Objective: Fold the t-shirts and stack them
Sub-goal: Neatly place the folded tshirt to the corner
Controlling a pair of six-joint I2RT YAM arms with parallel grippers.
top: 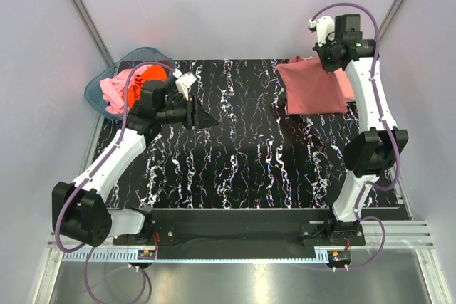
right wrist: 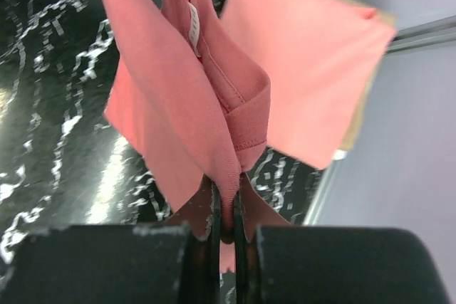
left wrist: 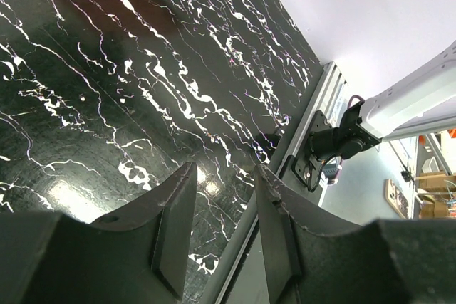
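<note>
Seen from above, my right gripper (top: 326, 62) hangs over the far right corner of the table (top: 235, 161). It holds the brick-red t-shirt (top: 312, 89) by its upper edge so that the cloth drapes down toward the surface. I judge that I carry it there because this corner is where the stack goes, since a salmon-pink t-shirt (top: 348, 85) already lies just behind it. My left gripper (top: 209, 118) hovers over the far half of the table, well apart from that shirt. It sits between the shirt and the teal tub (top: 95, 94) at the far left corner, where a pink t-shirt (top: 114, 92) and an orange t-shirt (top: 151, 75) lie bunched, probably waiting their turn. In my left wrist view the two fingers stand partly apart with only bare table showing between them, so that tool is released and holds nothing. I read it as parked clear of the cloth. A strip of pinkish cloth crosses the top of that view, but I cannot tell which shirt it belongs to. In my right wrist view the jaws are clenched tight on a doubled fold of the brick-red shirt near its collar, with the white neck label (right wrist: 192, 26) showing above. Pinching the fold lets the rest hang free, which should make it easy to lay on the salmon-pink shirt lying flat beyond, near the table's right edge.
</note>
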